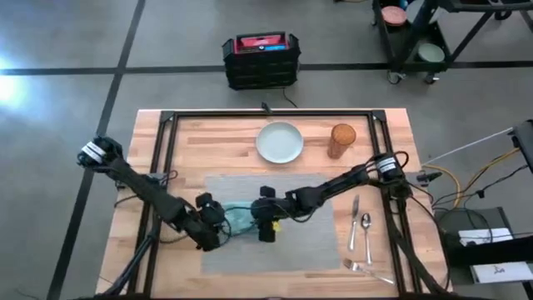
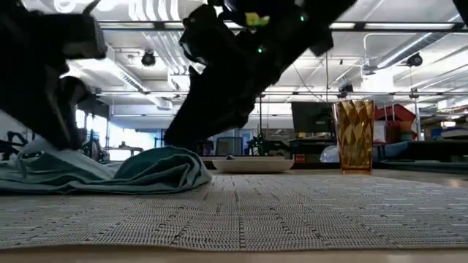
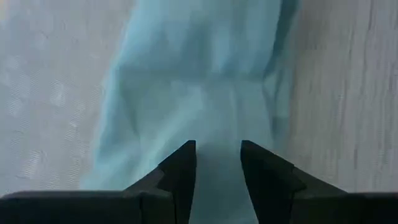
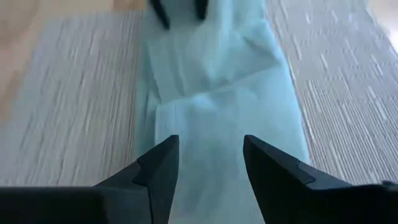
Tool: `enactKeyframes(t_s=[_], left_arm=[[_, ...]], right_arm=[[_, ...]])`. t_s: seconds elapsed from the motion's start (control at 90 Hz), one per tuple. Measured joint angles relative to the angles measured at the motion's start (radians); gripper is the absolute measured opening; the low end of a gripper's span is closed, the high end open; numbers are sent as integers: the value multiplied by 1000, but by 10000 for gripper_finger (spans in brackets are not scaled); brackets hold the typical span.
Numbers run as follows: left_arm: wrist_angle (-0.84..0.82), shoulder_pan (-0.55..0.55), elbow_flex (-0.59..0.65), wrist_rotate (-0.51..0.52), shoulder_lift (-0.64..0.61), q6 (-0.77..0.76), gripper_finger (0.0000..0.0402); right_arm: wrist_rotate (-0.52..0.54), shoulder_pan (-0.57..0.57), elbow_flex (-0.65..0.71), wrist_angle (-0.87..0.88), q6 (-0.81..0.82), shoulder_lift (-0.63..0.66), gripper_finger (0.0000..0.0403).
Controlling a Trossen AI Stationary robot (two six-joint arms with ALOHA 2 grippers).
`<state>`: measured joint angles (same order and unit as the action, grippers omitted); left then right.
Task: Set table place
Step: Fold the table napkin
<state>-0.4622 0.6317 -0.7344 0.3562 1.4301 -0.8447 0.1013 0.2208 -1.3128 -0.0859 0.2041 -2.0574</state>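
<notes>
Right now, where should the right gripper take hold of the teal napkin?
Probably the near end of the napkin, from straight above. It lies crumpled lengthwise on the placemat, and the open right gripper already straddles that end; the left gripper covers the other.

Grey woven placemat (image 1: 312, 242), teal napkin (image 1: 240, 219), pale plate (image 1: 280, 142), amber ribbed glass (image 1: 341, 140), light-wood table (image 1: 208, 146).

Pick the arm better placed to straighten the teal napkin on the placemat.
Either, but probably the left: the left gripper sits low at the crumpled end of the teal napkin, open. The right gripper hovers open over its other end.
</notes>
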Motion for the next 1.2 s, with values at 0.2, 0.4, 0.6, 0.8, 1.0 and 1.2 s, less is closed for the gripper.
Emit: enactKeyframes(t_s=[0.2,0.4,0.6,0.8,1.0,1.2], left_arm=[[-102,33,-3,-105,17,-83,114],[-201,76,-6,-134,-39,-166,114],[-214,87,-7,-120,-148,-230,114],[-183,165,-4,-121,-172,-290,114],[16,206,7,-111,-57,-291,114],[36,191,9,11,67,-319,114]], right_arm=[[-4,3,11,119,-48,-8,157],[-3,1,16,182,-41,-5,145],[-3,2,-10,176,-49,3,133],[-3,1,-21,179,-64,10,120],[-3,1,-19,174,-67,7,110],[4,1,-19,151,-72,7,102]])
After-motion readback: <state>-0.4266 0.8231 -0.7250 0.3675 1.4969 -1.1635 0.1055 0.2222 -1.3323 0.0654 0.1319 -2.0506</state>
